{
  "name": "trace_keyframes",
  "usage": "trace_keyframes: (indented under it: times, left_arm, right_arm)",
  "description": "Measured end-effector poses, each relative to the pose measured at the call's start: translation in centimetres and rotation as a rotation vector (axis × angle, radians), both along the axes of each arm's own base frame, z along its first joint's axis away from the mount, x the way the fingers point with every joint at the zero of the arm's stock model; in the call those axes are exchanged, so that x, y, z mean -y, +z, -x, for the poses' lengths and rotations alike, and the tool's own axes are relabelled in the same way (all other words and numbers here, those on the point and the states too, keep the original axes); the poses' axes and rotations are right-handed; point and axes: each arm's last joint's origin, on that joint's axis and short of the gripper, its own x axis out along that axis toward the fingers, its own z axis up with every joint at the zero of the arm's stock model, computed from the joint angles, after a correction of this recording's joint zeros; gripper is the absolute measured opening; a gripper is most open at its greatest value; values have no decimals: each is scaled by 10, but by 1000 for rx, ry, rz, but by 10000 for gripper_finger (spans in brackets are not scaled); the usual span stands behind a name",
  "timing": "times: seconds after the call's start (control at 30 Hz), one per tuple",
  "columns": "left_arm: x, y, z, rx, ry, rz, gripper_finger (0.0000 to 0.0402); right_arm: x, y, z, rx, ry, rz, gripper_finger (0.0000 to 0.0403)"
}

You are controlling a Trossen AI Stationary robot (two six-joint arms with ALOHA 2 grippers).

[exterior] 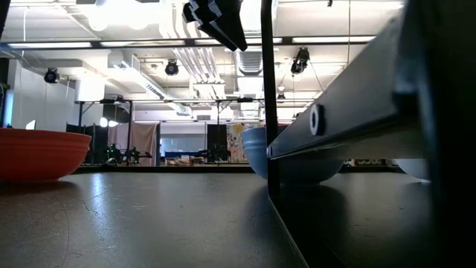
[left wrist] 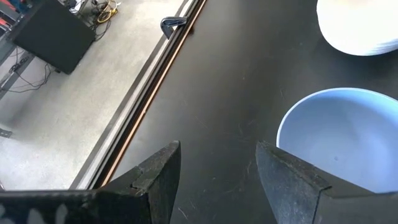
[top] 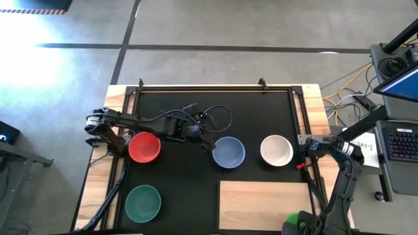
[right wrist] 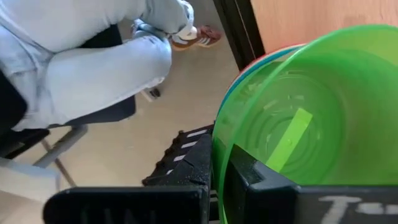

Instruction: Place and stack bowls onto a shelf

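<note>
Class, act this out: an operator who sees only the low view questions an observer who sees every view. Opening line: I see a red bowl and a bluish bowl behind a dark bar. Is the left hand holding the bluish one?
Observer: No. The left hand is open, and the periwinkle bowl lies beside its fingers, not between them.
Operator: What is the right hand doing?
Observer: The right hand grips the rim of a light green bowl nested in other bowls, near the shelf.
Operator: Is anything on that shelf?
Observer: The part of it in the high view holds no bowl.
</note>
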Motion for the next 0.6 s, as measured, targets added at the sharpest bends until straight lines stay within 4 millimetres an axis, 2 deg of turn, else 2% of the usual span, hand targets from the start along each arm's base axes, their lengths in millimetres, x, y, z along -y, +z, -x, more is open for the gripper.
trace_keyframes:
  times: [0.27,0.4,0.6]
  left_arm:
    - [0,0,0,0,0,0,192]
    - [0,0,0,-1,-1,0,192]
    - [0,0,0,-1,-1,-1,192]
  right_arm:
    - [4,-23,2,-81,23,183,8]
    - [12,-24,6,-122,25,268,8]
    - [12,-22,6,-106,72,255,8]
